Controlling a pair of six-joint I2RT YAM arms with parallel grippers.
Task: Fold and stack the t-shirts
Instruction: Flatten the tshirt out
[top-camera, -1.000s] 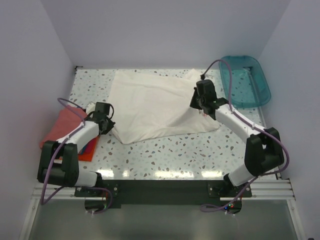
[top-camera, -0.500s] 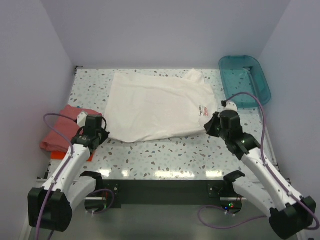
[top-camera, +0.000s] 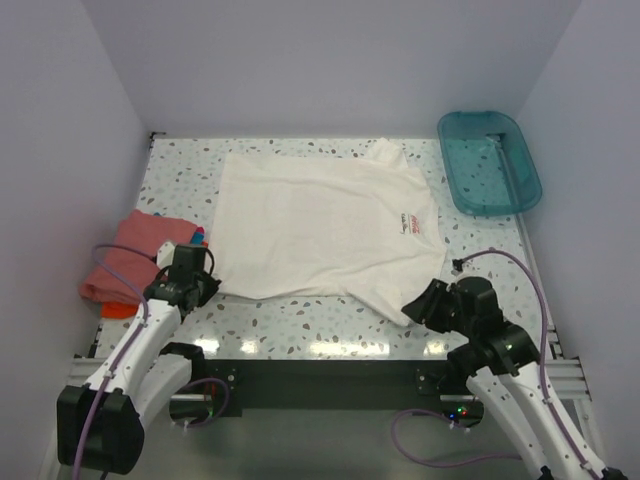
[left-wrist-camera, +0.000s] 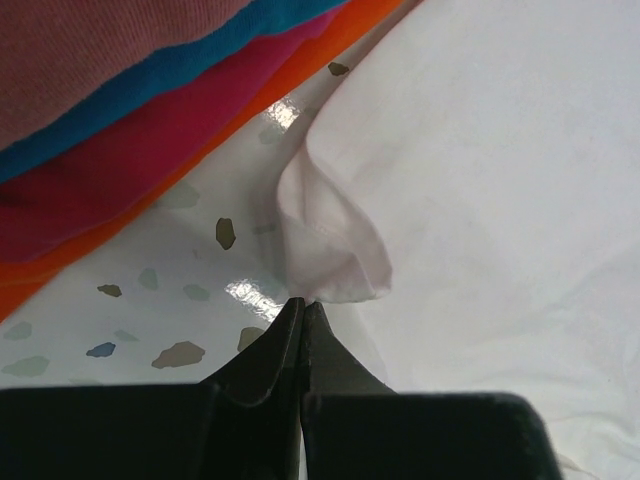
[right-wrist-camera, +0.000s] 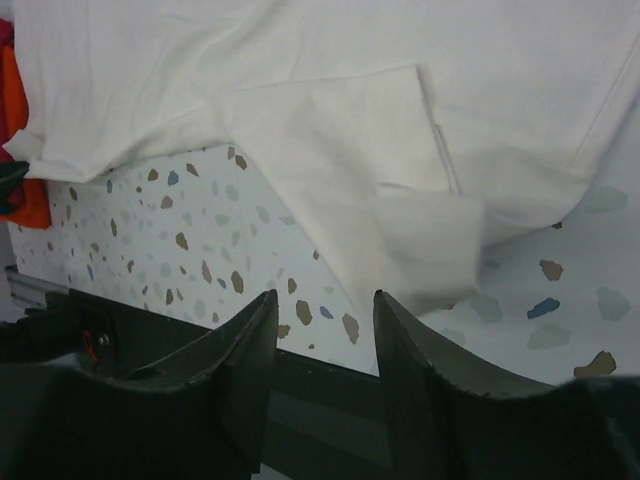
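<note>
The white t-shirt (top-camera: 310, 225) lies spread almost flat in the middle of the speckled table (top-camera: 300, 318), and its small red print (top-camera: 409, 222) faces up near the right side. The left gripper (left-wrist-camera: 303, 303) is at the near left corner of the shirt; its fingers are pressed fully together and pinch a puckered bit of the white cloth at their tips. The right gripper (right-wrist-camera: 322, 300) is at the near right corner; its fingers stand apart with nothing between them, and the shirt's corner lies just in front, blurred. To the left of the shirt sits a stack of folded t-shirts (top-camera: 135, 255), salmon-pink on top, with blue, red and orange layers under it. A teal tub (top-camera: 490, 165) stands at the far right corner.
</note>
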